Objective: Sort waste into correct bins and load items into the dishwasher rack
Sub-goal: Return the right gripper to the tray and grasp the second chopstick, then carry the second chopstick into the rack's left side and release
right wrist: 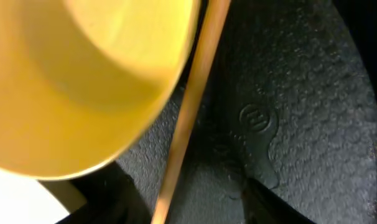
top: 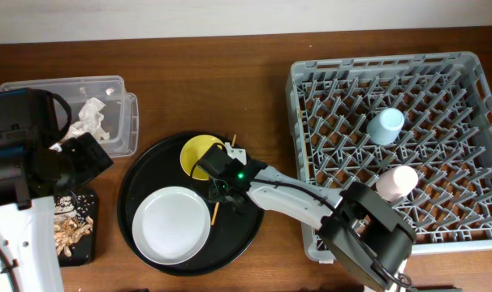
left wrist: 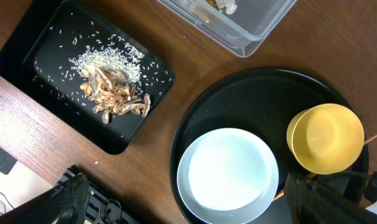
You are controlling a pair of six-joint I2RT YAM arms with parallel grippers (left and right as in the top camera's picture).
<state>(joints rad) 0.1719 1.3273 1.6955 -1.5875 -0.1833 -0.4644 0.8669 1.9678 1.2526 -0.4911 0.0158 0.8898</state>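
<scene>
A wooden chopstick (right wrist: 190, 112) lies on the round black tray beside the yellow bowl (top: 197, 154) (right wrist: 83, 74). My right gripper (top: 218, 190) (right wrist: 188, 210) is low over it, open, one finger on each side and neither touching it. The pale grey plate (top: 171, 225) (left wrist: 229, 174) sits on the same tray. A light-blue cup (top: 386, 126) and a pink cup (top: 398, 182) stand in the dishwasher rack (top: 311, 81). A crumpled napkin (top: 90, 118) lies in the clear tub (top: 120, 85). Scraps and rice (left wrist: 111, 87) fill the small black tray (left wrist: 20, 53). My left gripper (left wrist: 198, 211) hangs wide open, holding nothing.
The round black tray (top: 140, 174) (left wrist: 238, 106) lies between the bins on the left and the rack on the right. My right arm (top: 311, 203) stretches from the rack's front corner across the tray's right side. The left arm (top: 27, 162) covers part of the tub.
</scene>
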